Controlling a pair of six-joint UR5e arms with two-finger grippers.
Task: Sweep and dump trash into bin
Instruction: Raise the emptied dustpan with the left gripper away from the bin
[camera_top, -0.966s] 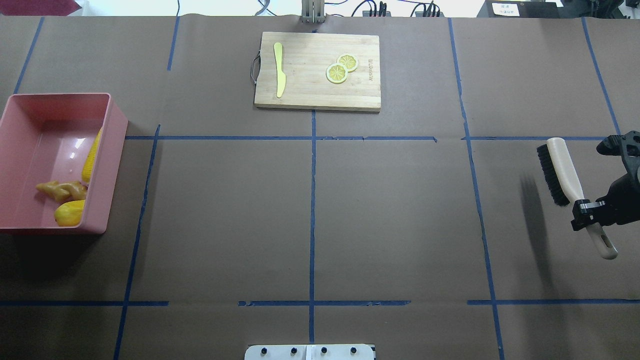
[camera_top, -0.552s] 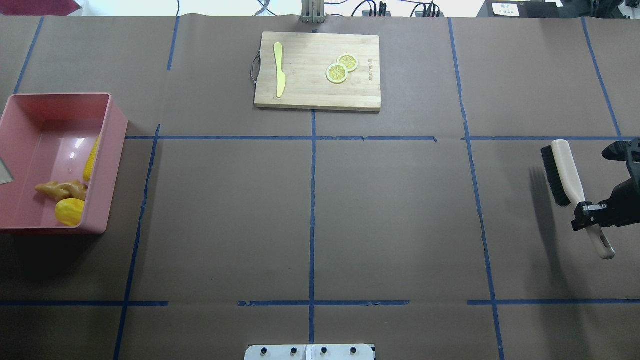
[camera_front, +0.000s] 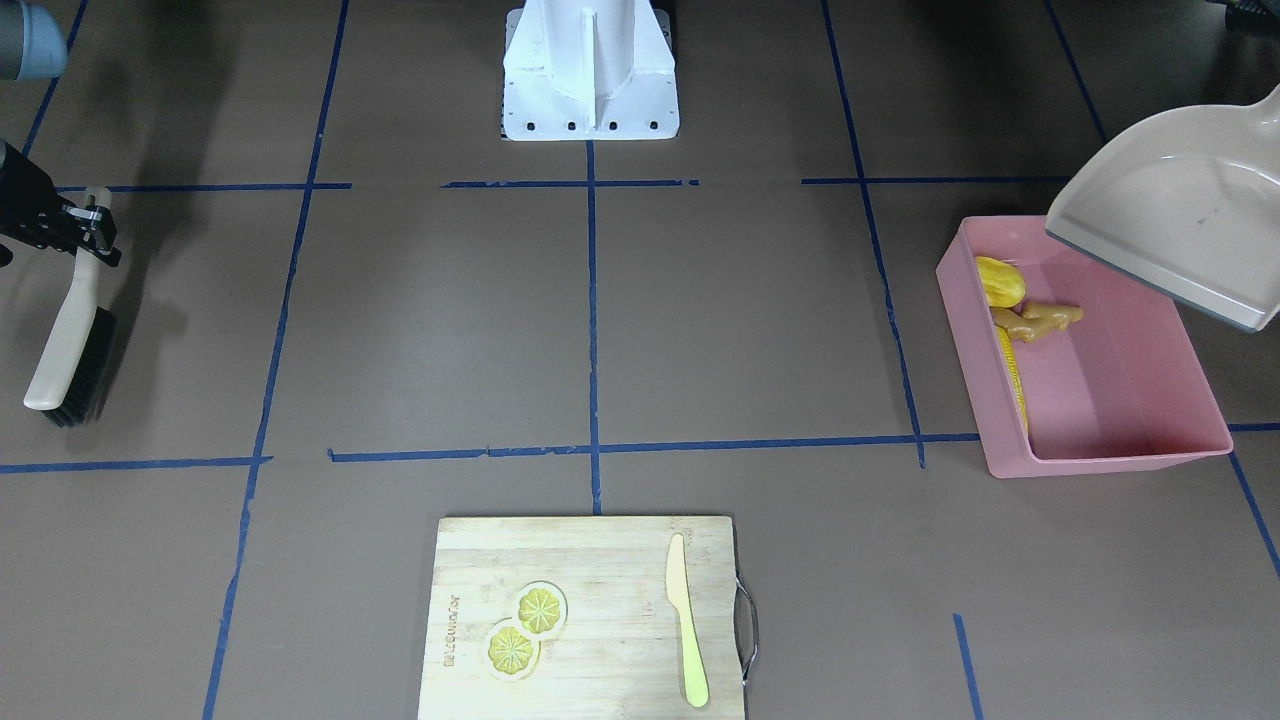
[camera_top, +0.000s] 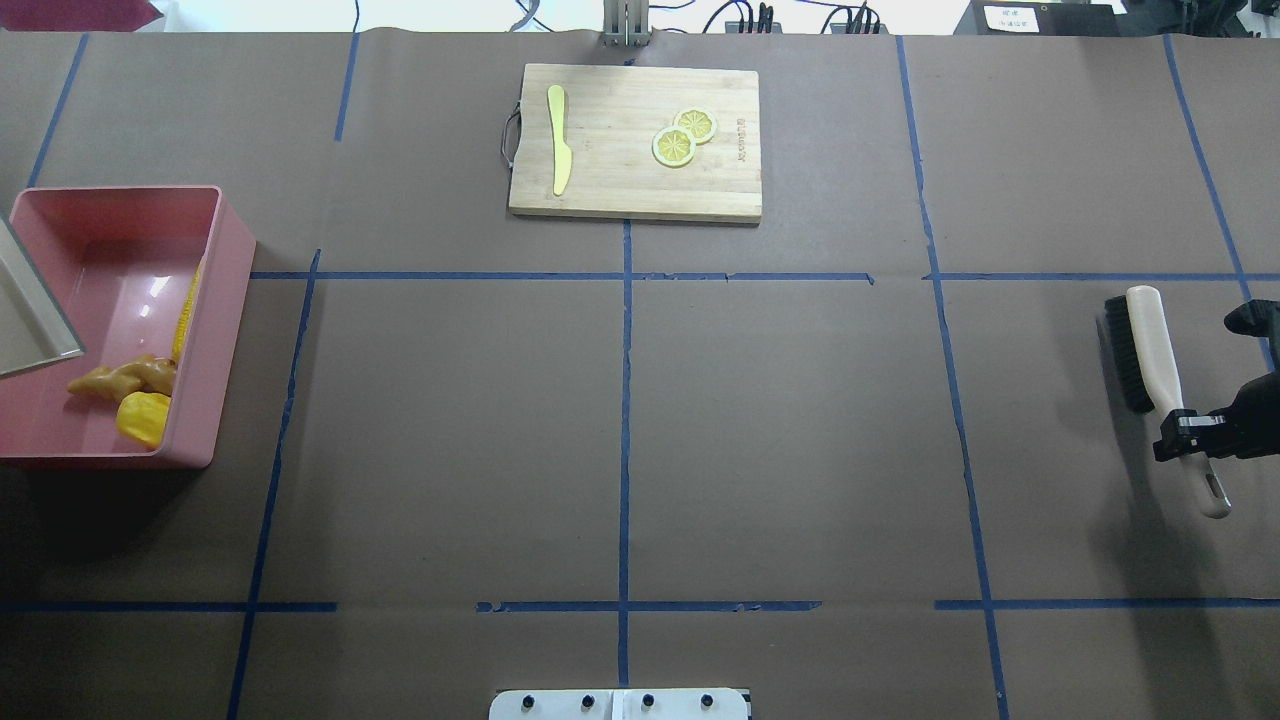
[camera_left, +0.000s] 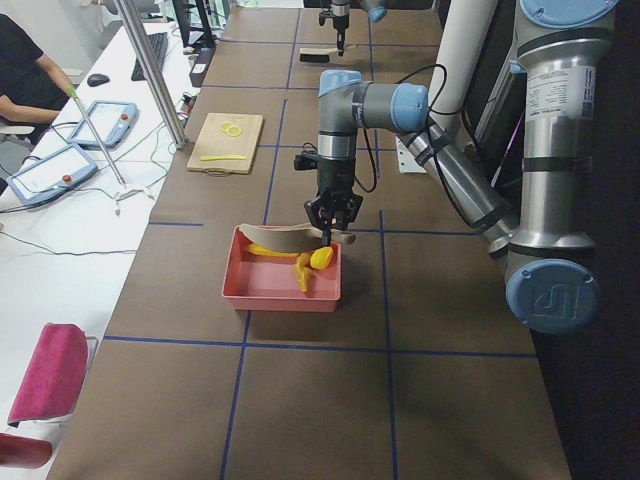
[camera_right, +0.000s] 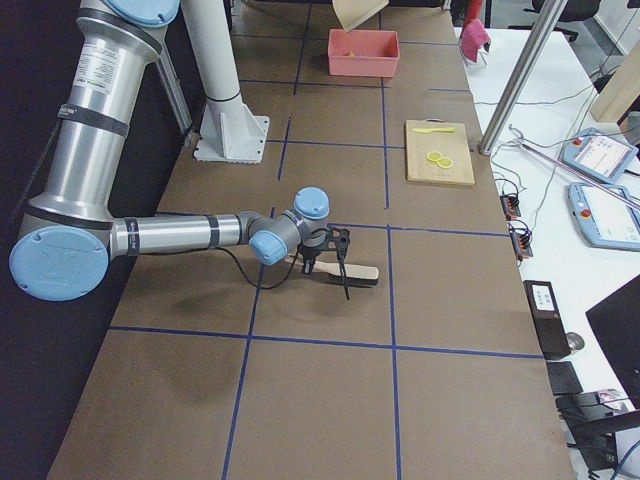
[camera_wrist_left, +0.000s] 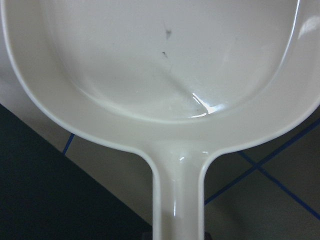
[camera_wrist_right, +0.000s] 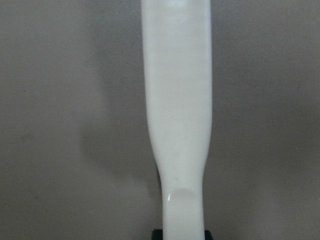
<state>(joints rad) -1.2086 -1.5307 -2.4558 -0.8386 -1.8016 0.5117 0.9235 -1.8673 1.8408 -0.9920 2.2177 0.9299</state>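
Note:
The pink bin (camera_top: 236, 330) stands at the table's left edge and also shows in the front view (camera_front: 1100, 462). In it lie the corn cob (camera_top: 185, 315), the ginger root (camera_top: 125, 377) and the yellow oval lump (camera_top: 143, 418). My left gripper (camera_left: 333, 212) is shut on the handle of the beige dustpan (camera_front: 1180, 210), held tilted above the bin; the pan looks empty in the left wrist view (camera_wrist_left: 160, 60). My right gripper (camera_top: 1185, 432) is shut on the handle of a brush (camera_top: 1150, 345), low over the table at the far right.
A wooden cutting board (camera_top: 620, 190) at the back middle carries a yellow-green knife (camera_top: 558, 140) and two lemon slices (camera_top: 683, 137). The robot's white base plate (camera_top: 620, 705) is at the front edge. Blue tape lines cross the brown table.
The dustpan's edge has come into the overhead view over the bin's left side. The oval lump has shifted a little in the bin. The right gripper has moved the brush rightward and lower.

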